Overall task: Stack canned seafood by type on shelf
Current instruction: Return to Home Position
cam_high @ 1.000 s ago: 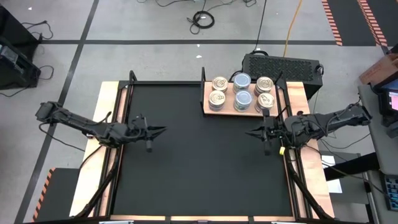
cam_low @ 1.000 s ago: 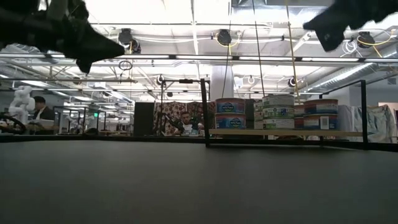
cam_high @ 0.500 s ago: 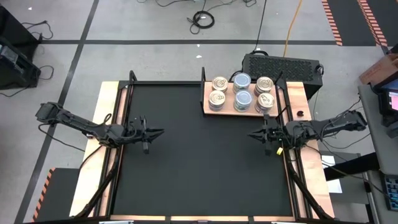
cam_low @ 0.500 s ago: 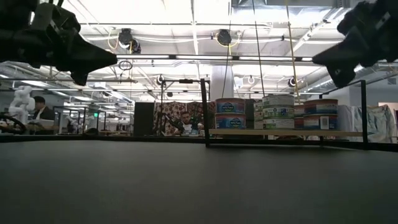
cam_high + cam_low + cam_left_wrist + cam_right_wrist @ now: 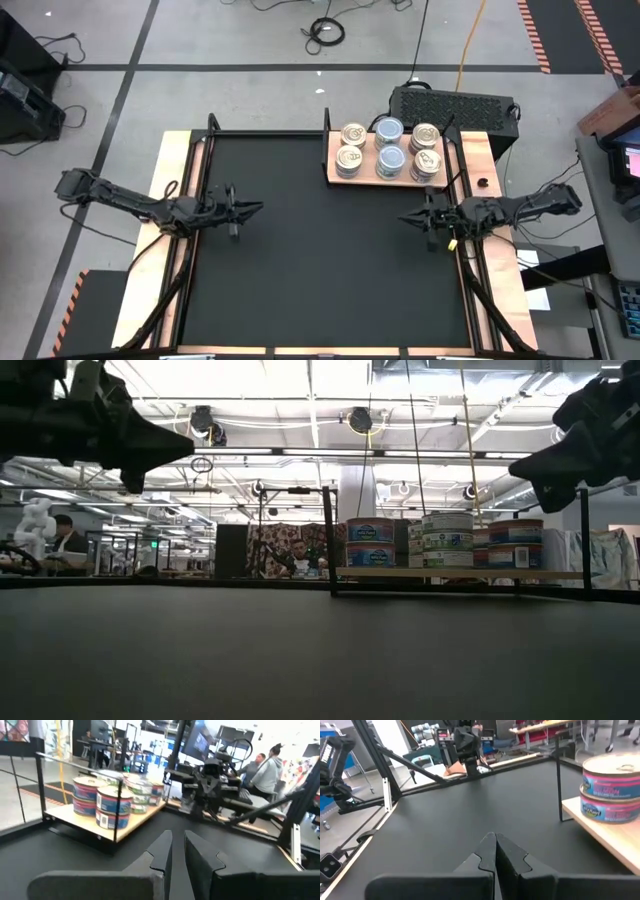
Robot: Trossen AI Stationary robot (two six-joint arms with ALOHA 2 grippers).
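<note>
From above, we see the shelf (image 5: 331, 152) at the tabletop's (image 5: 320, 270) far edge, toward its right corner. It carries six stacks of tins (image 5: 388, 160) in two rows of three, four with cream-gold tops and the two in the middle column silvery-blue. A black vented box (image 5: 452, 104) sits just beyond that edge, and cables (image 5: 326, 32) lie on the floor farther off. The left gripper (image 5: 258, 208) hangs over the tabletop's left side. The right gripper (image 5: 404, 218) hangs over the right side, near the shelf's front edge but apart from it.

In the low view the stacks look two and three tins high, though the front ones hide those behind. A black frame post (image 5: 328, 540) stands at the shelf's left end. Two seated people (image 5: 66, 535) show in the room beyond.

In the left wrist view that gripper's fingers (image 5: 162, 855) are slightly apart, holding nothing, with the shelf stacks and the right arm (image 5: 212, 775) ahead.

In the right wrist view its fingers (image 5: 485, 852) are pressed together around nothing. One two-tin stack is cut off at the picture's edge.
</note>
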